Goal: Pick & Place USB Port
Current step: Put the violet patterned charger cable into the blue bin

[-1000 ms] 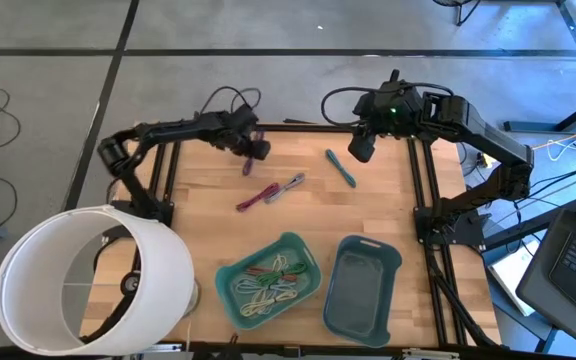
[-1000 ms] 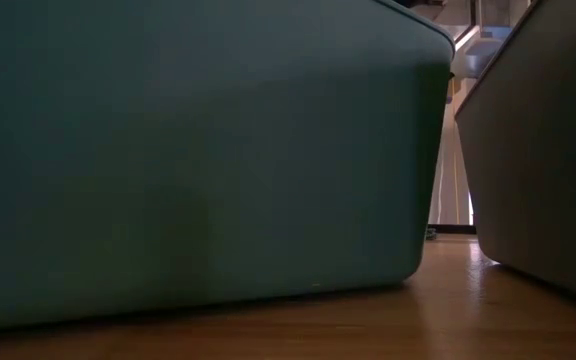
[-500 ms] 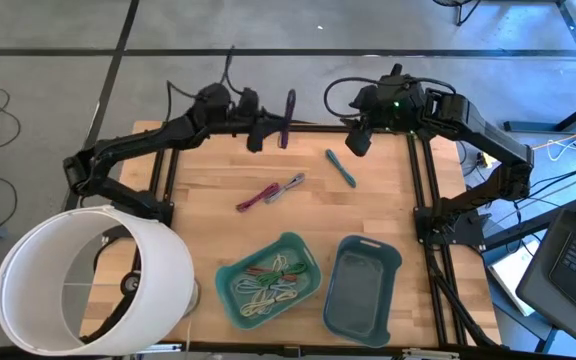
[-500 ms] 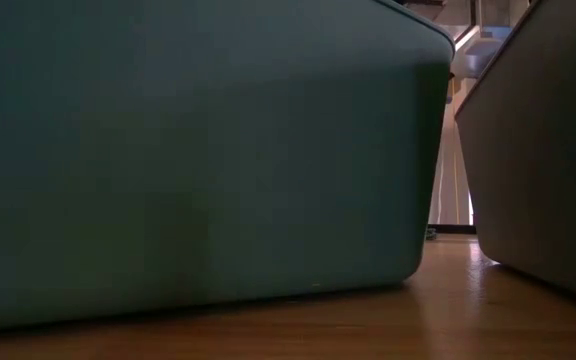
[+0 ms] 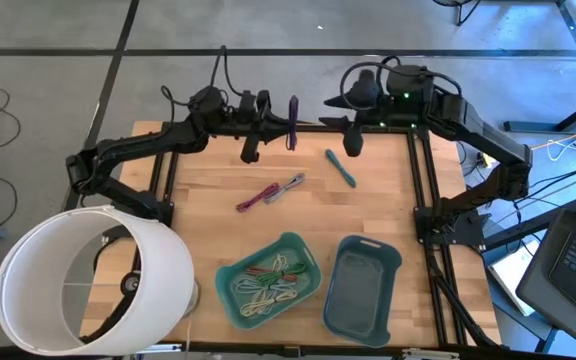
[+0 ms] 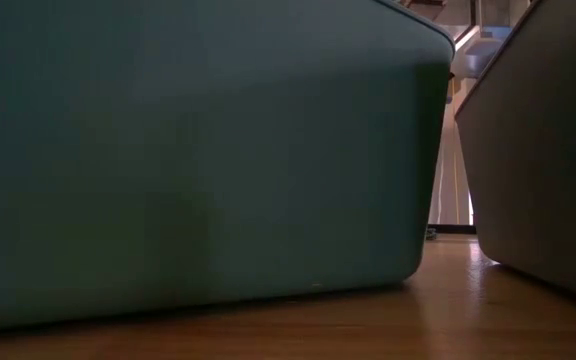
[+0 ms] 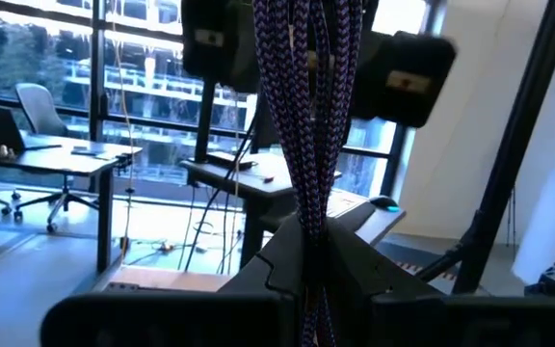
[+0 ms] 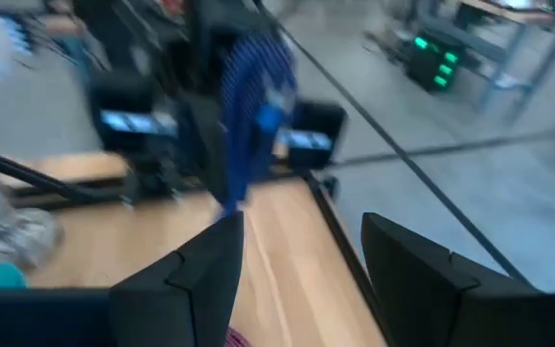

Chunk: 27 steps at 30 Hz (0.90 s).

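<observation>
Purple braided USB cable (image 5: 292, 108), folded, upright in left fingers (image 5: 268, 128).

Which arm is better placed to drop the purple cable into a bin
Left. Its left pincer is shut on the purple cable, held above the table's far edge; the right pincer is open and holds nothing.
</observation>
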### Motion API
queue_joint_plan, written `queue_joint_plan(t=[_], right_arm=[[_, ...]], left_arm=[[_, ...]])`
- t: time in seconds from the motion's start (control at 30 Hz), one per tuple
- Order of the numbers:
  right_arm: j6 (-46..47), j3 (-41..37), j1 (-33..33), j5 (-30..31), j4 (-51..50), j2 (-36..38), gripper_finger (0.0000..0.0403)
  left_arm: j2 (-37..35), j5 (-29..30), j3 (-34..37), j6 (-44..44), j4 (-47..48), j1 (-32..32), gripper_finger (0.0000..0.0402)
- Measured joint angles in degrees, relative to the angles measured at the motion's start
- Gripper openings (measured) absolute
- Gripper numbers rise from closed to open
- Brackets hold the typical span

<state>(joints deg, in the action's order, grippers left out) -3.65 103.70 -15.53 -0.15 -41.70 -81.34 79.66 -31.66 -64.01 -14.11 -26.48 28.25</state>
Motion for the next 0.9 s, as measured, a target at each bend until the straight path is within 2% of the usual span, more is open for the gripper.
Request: queue_joint_plan(t=[0.2,0.3,0.5,0.7,0.8,0.9], right_arm=[[0.50,0.00,0.00,-5.63,5.21,-3.50,0.0216],[0.91,-0.02,0.05,-6.37,5.87,-5.41,0.0216],[2.09,-0.02,0.29,-11.53,11.28,-7.41,0.0216],[1.97,-0.02,1.08,-11.67,14.63,-9.31,0.0215],[1.50,-0.02,1.16,-11.67,15.09,-10.33,0.0198],[0.20,-0.02,1.14,-11.62,15.36,-10.83,0.0148]], left_arm=[[0.02,0.00,0.00,-0.13,-4.02,-0.01,0.0016],[0.02,-0.22,0.00,-0.16,-4.52,-0.13,0.0016],[0.02,-1.04,0.00,-1.01,-4.41,-0.13,0.0016],[0.02,-1.85,0.00,-1.15,-4.19,-0.07,0.0016],[0.02,-2.85,0.00,-1.18,-4.10,-0.07,0.0016],[0.04,-3.47,0.00,-1.18,-3.50,-0.07,0.0016]])
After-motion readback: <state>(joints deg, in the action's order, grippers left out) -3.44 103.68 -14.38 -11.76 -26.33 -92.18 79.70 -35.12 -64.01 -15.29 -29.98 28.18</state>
